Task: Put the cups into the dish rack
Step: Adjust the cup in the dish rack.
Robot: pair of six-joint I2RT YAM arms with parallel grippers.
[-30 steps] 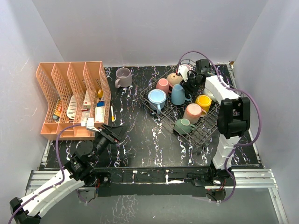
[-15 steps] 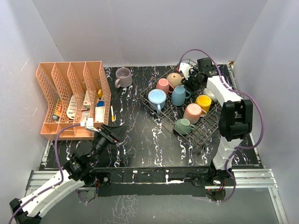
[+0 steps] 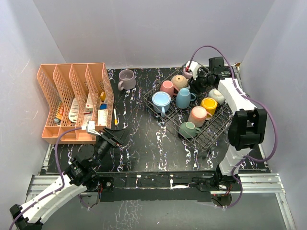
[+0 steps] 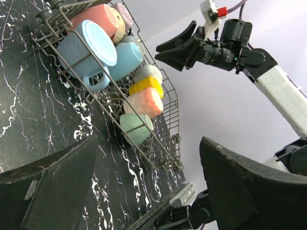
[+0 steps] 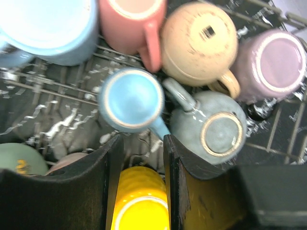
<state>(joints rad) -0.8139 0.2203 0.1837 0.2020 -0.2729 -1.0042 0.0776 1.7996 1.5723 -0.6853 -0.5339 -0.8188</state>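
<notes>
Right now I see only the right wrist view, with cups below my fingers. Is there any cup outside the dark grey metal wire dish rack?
Observer: Yes, one. A mauve ceramic mug stands on the black marbled table, to the left of the dish rack.
Operator: Is the left gripper near that mug?
Observer: No. The left gripper is open and empty, raised beside the near end of the orange plastic organiser.
Operator: Does my right gripper touch any cup?
Observer: No. The left wrist view shows the right gripper open in the air above the rack, holding nothing.
</notes>
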